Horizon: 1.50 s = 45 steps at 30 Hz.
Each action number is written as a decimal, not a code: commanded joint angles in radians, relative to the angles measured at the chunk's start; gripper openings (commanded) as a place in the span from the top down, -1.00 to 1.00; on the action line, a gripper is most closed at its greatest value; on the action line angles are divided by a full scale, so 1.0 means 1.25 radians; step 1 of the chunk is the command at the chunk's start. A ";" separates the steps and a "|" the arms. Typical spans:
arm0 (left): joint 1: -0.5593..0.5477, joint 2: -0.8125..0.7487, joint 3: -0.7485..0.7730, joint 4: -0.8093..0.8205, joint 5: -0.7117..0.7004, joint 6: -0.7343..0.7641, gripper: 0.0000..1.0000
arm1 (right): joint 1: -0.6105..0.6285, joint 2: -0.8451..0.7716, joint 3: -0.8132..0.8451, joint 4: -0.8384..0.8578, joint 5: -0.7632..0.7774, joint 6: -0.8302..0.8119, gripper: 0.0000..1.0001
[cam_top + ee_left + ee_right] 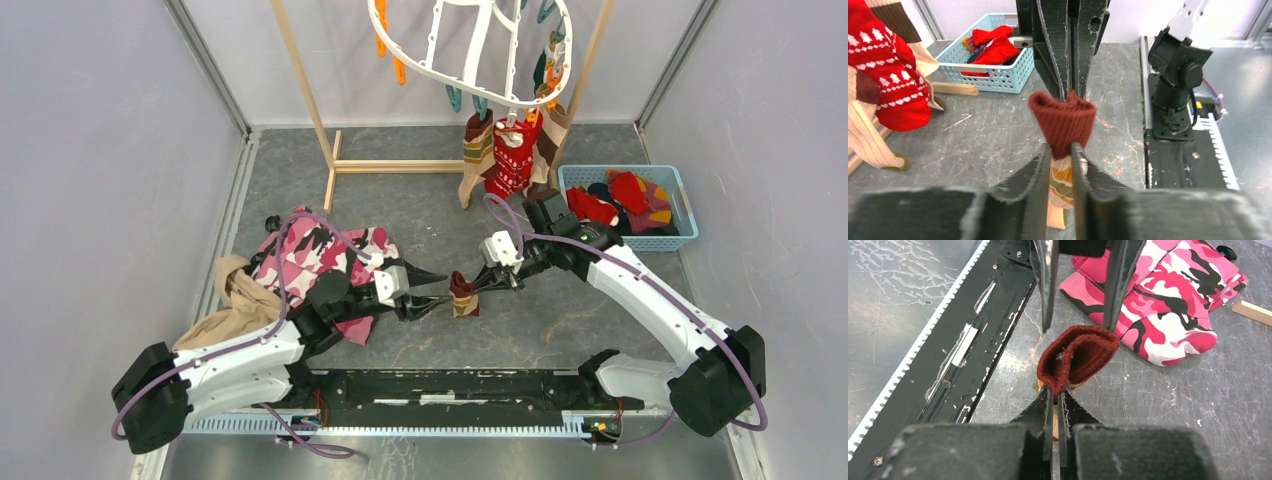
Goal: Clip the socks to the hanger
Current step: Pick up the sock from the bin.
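Top external view: where is the sock being handled? — Mia

A maroon-cuffed striped sock is between the two arms' jaws, over the middle of the grey bench. It is well apart from the hanger at the far side. — Sam

Who has hold of it? — Mia

The right jaws are clenched on one edge of the cuff. The left jaws stand partly apart with their tips just beside the sock. They are not gripping. — Sam

What else is there? — Mia

The clipped socks, one red with a white pattern, hang under the white hanger. Loose socks fill a blue basket at the right. A pink camouflage cloth and a tan cloth lie at the left, partly under the left arm. — Sam
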 commanded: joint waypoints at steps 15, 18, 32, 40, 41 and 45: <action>0.010 0.067 0.060 0.000 0.047 0.038 0.07 | 0.002 -0.001 0.028 0.000 -0.007 -0.007 0.97; 0.010 0.066 0.061 0.003 0.054 0.034 0.40 | 0.003 -0.001 0.028 0.000 -0.007 -0.009 0.97; 0.010 0.034 -0.021 0.094 -0.120 -0.146 0.96 | -0.074 -0.058 0.002 0.126 0.045 0.152 0.12; 0.009 0.084 -0.040 0.197 -0.158 -0.222 0.96 | -0.075 -0.043 -0.016 0.126 -0.035 0.143 0.09; 0.010 0.088 -0.037 0.204 -0.156 -0.225 0.96 | -0.074 -0.039 -0.017 0.129 -0.035 0.143 0.09; 0.009 0.106 -0.028 0.228 -0.151 -0.238 0.96 | -0.063 -0.032 -0.030 0.151 -0.031 0.153 0.05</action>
